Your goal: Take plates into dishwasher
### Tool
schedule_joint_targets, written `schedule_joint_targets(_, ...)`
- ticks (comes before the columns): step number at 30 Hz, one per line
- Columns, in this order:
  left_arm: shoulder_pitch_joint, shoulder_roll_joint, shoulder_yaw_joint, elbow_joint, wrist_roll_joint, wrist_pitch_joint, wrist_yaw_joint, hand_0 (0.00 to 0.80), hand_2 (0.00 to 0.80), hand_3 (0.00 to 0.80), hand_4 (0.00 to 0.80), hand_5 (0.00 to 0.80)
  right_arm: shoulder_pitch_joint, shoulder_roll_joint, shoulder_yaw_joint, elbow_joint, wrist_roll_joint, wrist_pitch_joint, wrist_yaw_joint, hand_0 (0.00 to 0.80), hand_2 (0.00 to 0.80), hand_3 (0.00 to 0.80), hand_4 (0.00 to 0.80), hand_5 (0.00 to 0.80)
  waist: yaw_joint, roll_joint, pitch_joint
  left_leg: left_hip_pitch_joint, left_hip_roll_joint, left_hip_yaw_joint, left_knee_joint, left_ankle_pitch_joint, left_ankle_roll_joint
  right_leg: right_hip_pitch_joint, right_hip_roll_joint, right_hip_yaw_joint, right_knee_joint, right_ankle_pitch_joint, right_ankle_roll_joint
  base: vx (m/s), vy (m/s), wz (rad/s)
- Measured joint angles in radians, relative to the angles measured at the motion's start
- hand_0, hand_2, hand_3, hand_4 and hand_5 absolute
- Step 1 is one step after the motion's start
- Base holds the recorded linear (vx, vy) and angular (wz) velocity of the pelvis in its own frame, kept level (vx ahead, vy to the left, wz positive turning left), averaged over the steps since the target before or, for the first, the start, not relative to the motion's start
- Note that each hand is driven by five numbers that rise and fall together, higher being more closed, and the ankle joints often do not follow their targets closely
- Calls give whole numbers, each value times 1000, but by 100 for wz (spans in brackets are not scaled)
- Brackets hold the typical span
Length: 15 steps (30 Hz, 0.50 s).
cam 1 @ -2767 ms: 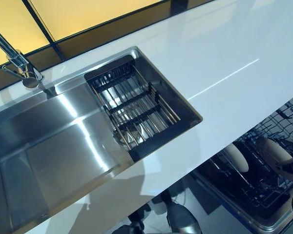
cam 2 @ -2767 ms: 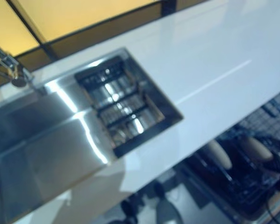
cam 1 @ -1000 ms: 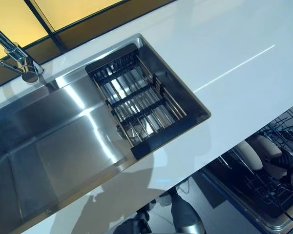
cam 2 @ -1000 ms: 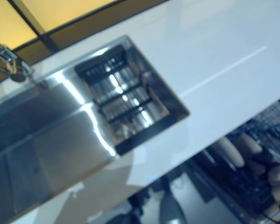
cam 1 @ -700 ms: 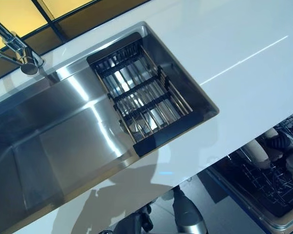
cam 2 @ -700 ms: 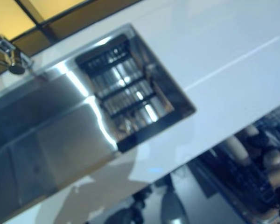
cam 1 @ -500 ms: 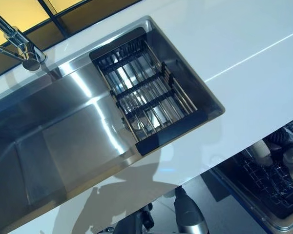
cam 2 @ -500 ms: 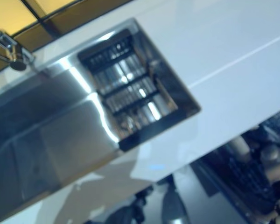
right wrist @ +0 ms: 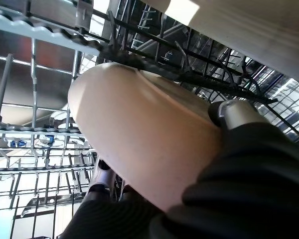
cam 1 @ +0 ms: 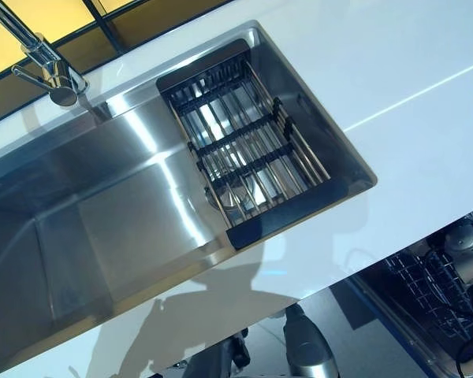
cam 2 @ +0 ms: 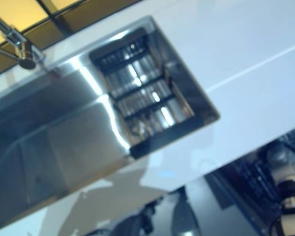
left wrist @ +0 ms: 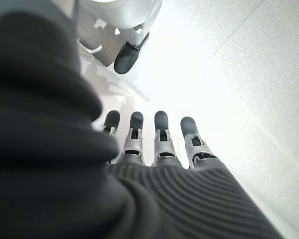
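Head camera has swung toward sink (cam 1: 126, 205); held plate has moved down. Right hand (right wrist: 229, 117) grips beige plate (right wrist: 144, 144) inside dishwasher rack (right wrist: 40, 124), plate not yet slotted. Left hand (left wrist: 159, 144) hangs empty, fingers straight.

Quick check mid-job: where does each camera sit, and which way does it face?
Left eye: on the head, looking down at the sink, its rack; right hand low over the dishwasher rack.
Right eye: same scene, slightly offset.
Left wrist: along the open left hand at pale floor.
Right wrist: along the right hand gripping a plate inside the dishwasher rack, shared with both eyes.
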Motion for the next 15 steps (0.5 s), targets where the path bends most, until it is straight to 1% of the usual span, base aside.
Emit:
schedule_joint_targets(5,0,-2,0,-9,0,3,-9,0,0,0,0,0,1,1,0,8,-1,0,1,800,800,800,800,800,0,-1,1,5,-1,-2,0,1,1,6,1,-1,0,0,0,34,15,1)
schedule_joint_targets(6,0,-2,0,-10,0,4,-10,0,0,0,0,0,2,1,-1,11,-1,0,2,493,493,493,493,493,1,-2,1,8,-1,-2,0,1,1,9,1,0,0,0,0,35,20,2)
schedule_joint_targets(7,0,-2,0,-10,0,5,-10,0,0,0,0,0,3,1,0,19,-3,1,4,0,0,0,0,0,1,-3,2,13,0,-3,0,0,1,14,1,0,0,-1,0,33,21,3)
schedule_joint_targets(9,-1,-2,1,-13,0,5,-11,0,0,0,0,0,14,1,-4,45,-12,20,5,0,0,0,0,0,3,-4,3,16,-1,-8,0,0,1,19,1,-1,0,-2,-1,24,21,4)
schedule_joint_targets(11,-1,-2,1,-13,1,5,-12,0,0,0,0,0,23,1,-6,59,-20,24,10,0,0,0,0,0,1,-5,3,16,-1,-8,0,0,1,19,1,-1,0,-2,-1,0,0,0)
schedule_joint_targets(15,0,0,2,-14,1,8,-15,0,0,0,0,0,101,1,-12,73,-25,39,20,0,0,0,0,0,-1,-7,4,17,0,-8,0,0,1,19,3,0,0,-1,-1,16,10,-1)
